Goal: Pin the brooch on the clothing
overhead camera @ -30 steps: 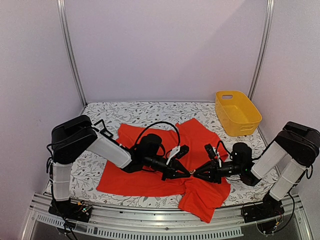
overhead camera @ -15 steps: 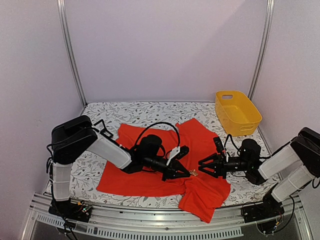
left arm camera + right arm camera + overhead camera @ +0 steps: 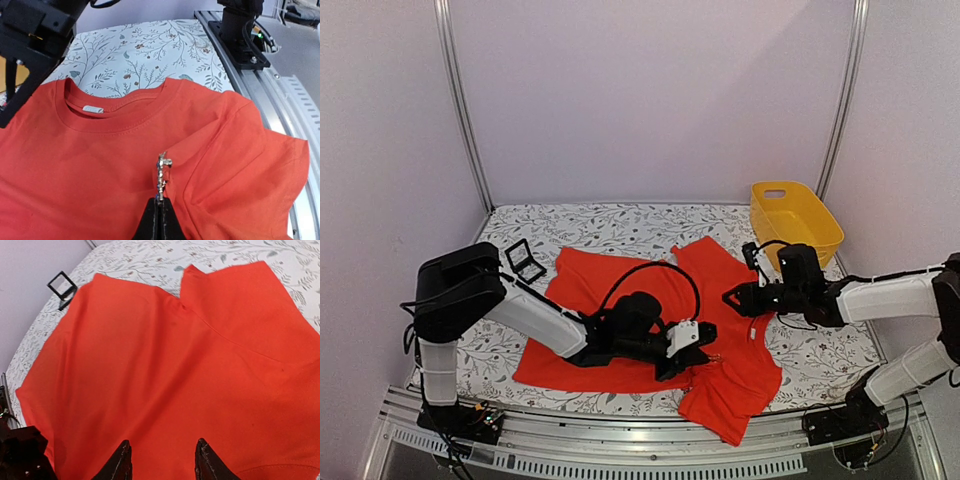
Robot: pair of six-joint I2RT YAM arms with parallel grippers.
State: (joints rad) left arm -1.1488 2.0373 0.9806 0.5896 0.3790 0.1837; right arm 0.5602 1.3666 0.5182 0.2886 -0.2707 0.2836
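The red-orange T-shirt (image 3: 610, 300) lies spread on the table; it also shows in the left wrist view (image 3: 90, 165) and the right wrist view (image 3: 165, 365). My left gripper (image 3: 159, 201) is shut on the lower end of the small silvery brooch (image 3: 162, 176), which stands on edge against a raised fold of the shirt below the collar. From above, the left gripper (image 3: 698, 352) sits low on the shirt near its front part. My right gripper (image 3: 162, 446) is open and empty, hovering over the shirt; from above the right gripper (image 3: 732, 298) is at the shirt's right edge, apart from the brooch.
A yellow plastic basket (image 3: 796, 224) stands at the back right. A small black square display box (image 3: 524, 260) sits left of the shirt; the box also shows in the right wrist view (image 3: 62, 287). The metal frame rail (image 3: 280, 100) runs along the table's near edge.
My right gripper has let go near the brooch, opened, and pulled back up and to the right. My left gripper has turned and stays shut on the brooch at the shirt.
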